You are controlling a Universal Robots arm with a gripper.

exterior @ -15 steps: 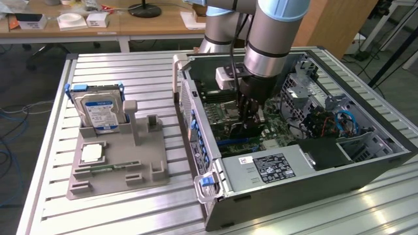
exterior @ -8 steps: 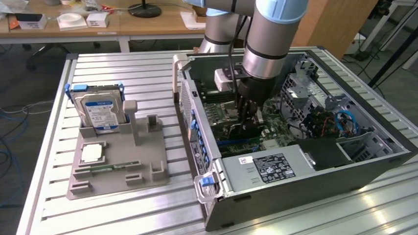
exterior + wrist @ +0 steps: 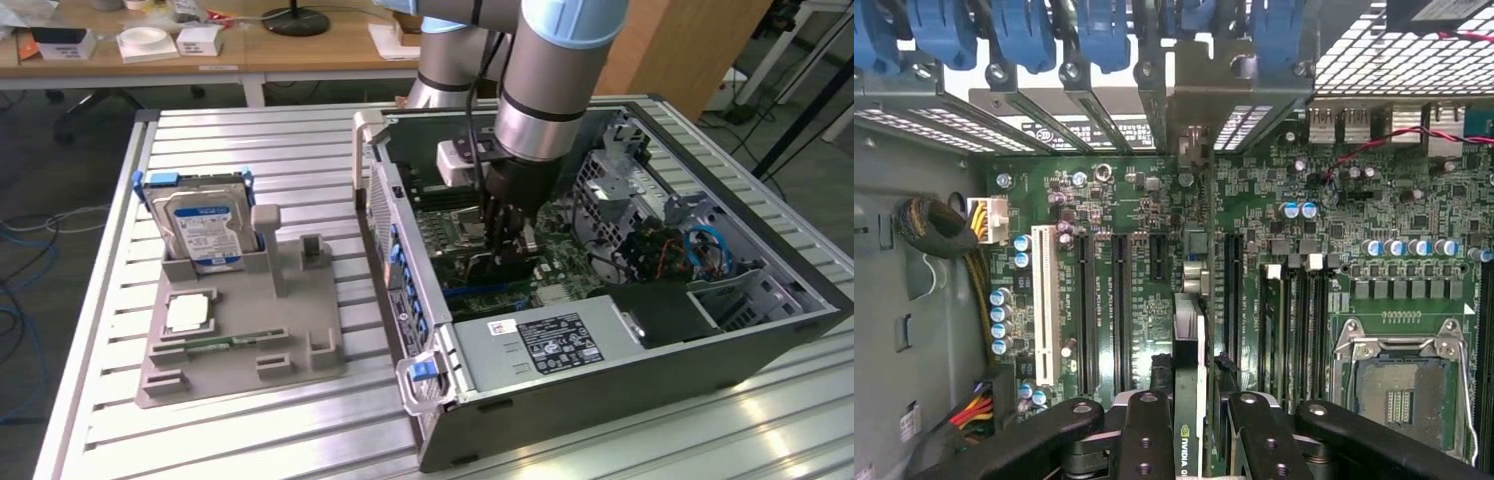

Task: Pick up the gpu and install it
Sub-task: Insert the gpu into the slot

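Jaws mostly shut, my gripper (image 3: 1199, 445) pinching gpu (image 3: 1190, 370) by edge away from motherboard (image 3: 1104, 200). Card edge-on right over motherboard slots, seated or not, can't tell. Guessing light, stiff but fragile lol. Squeeze flat faces, stay off chips, no twisting.

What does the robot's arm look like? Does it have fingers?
The arm is a fat silver-grey tube with light blue caps and a black ring. A thin black cable runs down beside it. The gripper is black, with chunky black fingers dotted with round screws.
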